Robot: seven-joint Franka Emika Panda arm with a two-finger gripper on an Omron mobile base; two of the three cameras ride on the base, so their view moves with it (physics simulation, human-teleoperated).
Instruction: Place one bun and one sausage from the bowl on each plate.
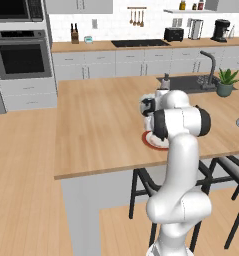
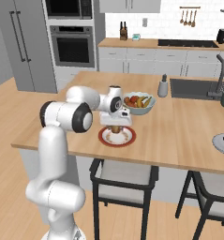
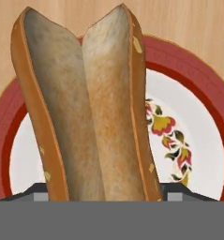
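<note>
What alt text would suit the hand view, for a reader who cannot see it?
A split hot-dog bun, opened lengthwise with pale crumb showing, is seen close up between the tool tips. Under it lies a white plate with a red rim and flower pattern, on a wooden counter.

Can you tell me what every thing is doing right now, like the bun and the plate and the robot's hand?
bun: split open, held between the gripper's fingers just above the plate.
plate: red-rimmed, flat on the counter under the bun, no sausage on it.
gripper: pointing down over the plate, shut on the bun.
fruit bowl: upright, full of fruit, beside the plate.
second plate: at the counter's right end, a sausage on it.
</note>
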